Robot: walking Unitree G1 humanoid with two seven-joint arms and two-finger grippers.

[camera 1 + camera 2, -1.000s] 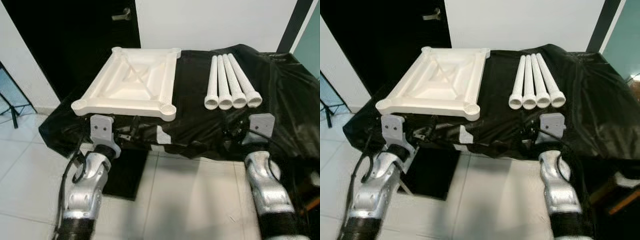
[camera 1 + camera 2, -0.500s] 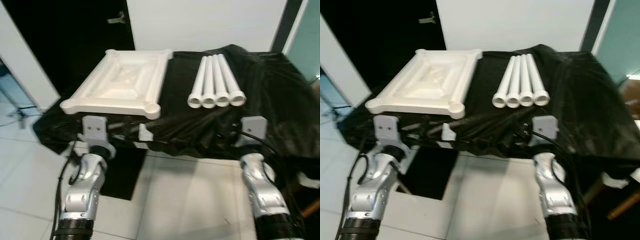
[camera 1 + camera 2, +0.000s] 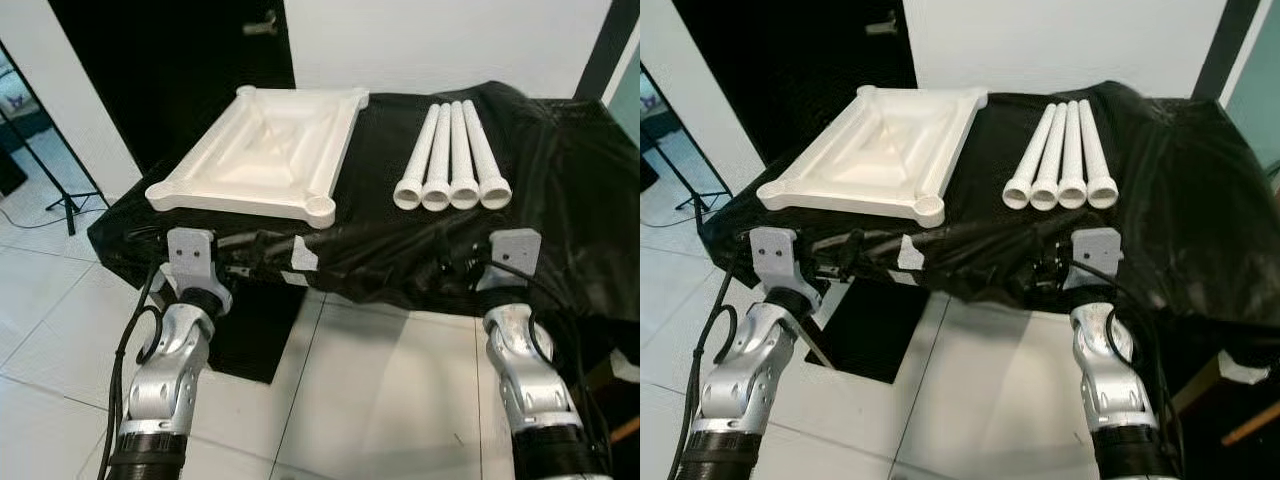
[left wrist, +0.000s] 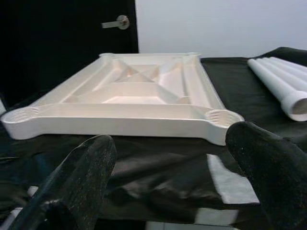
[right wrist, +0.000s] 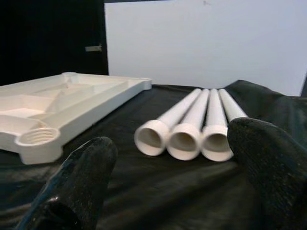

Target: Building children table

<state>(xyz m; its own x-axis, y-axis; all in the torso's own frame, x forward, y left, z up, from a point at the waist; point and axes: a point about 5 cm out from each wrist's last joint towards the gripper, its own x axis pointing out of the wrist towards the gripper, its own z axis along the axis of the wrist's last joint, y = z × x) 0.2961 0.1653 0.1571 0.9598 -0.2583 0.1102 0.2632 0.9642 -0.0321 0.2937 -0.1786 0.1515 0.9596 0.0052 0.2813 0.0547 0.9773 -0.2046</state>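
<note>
tiled room (image 3: pixel 370 390), dark door (image 3: pixel 180 70)

Surface (image 3: pixel 560 190) fully hidden under black cloth (image 3: pixel 380 230); fourth leg (image 5: pixel 230 108) partly behind right claw finger (image 5: pixel 268 163); door handle (image 3: pixel 262 25) fully in view.

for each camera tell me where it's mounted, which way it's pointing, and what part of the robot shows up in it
Left eye and right eye views: on the head, looking forward and down at the table top and four legs on black cloth; both silver arms show.
Left wrist view: on the left arm, looking along the open left gripper at the table top's near edge.
Right wrist view: on the right arm, looking along the open right gripper at the legs' open ends.
Both wrist views share the table top and legs.
</note>
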